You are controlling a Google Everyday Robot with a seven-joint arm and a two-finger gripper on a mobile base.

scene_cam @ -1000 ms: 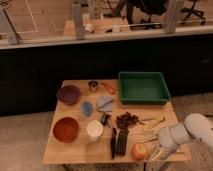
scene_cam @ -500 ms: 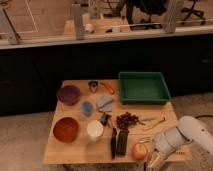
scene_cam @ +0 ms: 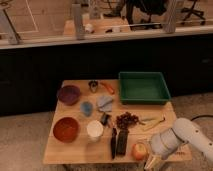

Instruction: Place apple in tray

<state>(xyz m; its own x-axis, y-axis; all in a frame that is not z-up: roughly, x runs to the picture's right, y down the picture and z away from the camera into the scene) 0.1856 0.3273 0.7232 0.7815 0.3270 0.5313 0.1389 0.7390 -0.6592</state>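
Observation:
The apple (scene_cam: 139, 150), small, yellow-orange with a red blush, lies on the wooden table (scene_cam: 75, 150) near its front right edge. The tray (scene_cam: 143, 86), a large dark green bin, stands at the back right of the table with nothing visible in it. My white arm (scene_cam: 182, 137) comes in from the lower right. My gripper (scene_cam: 151, 161) hangs at the table's front edge, right next to the apple on its right side, and seems to touch it. The apple rests on the table.
A dark grape cluster (scene_cam: 127, 120) and a yellow item (scene_cam: 155, 122) lie between apple and tray. Black objects (scene_cam: 119, 141) lie left of the apple. A white cup (scene_cam: 94, 129), a red bowl (scene_cam: 66, 129), a purple bowl (scene_cam: 68, 94) and blue items (scene_cam: 104, 103) stand to the left.
My arm has moved left and down along the table's front right corner, bringing the gripper closer to the apple. The apple has not moved.

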